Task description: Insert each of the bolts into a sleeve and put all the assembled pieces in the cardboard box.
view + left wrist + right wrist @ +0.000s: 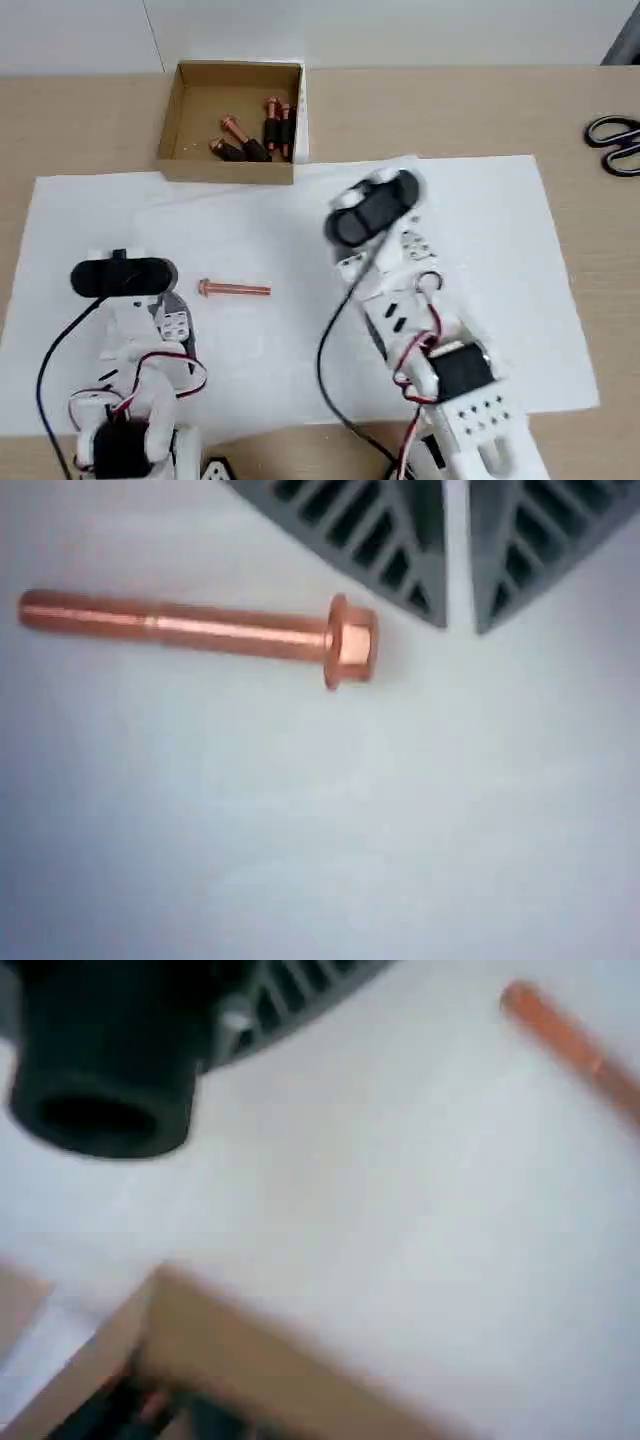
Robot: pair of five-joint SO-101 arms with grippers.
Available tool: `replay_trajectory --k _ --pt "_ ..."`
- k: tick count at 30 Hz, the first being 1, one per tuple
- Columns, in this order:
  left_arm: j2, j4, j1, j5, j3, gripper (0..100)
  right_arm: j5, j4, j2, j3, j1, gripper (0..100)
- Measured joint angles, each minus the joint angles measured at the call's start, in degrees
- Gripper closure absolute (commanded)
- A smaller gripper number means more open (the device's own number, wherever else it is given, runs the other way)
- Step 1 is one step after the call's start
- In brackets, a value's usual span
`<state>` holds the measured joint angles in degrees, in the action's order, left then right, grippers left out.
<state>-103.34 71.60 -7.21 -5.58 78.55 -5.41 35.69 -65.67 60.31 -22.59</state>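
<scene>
I see open paper (480, 250) all round the bolt (234, 289); cardboard box (228, 171) well apart from it. Left pincer (457, 610) nearly pressed together, empty, just beside the bolt head; right pincer (215, 1020) pinches a sleeve (105, 1085) farther off.

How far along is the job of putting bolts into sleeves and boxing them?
Done: several bolts with sleeves lie in the box. In hand: the right hand holds a black sleeve. Left: one bare bolt lies on the paper near the left hand; it must go into a sleeve, then into the box.
</scene>
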Motion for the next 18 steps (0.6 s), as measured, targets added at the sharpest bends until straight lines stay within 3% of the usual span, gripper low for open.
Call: replay_trajectory --k 9,15,18 --pt "5.6 5.9 0.0 0.1 -10.1 99 3.7 -0.7 -17.8 9.1 4.8 99.4" --pt "22.9 9.4 0.0 0.0 -26.6 99 3.7 -0.7 -28.6 15.6 4.9 99.4" --pt "36.5 10.0 0.0 -4.2 -35.5 99 3.2 -0.8 -32.5 20.0 4.8 99.4"
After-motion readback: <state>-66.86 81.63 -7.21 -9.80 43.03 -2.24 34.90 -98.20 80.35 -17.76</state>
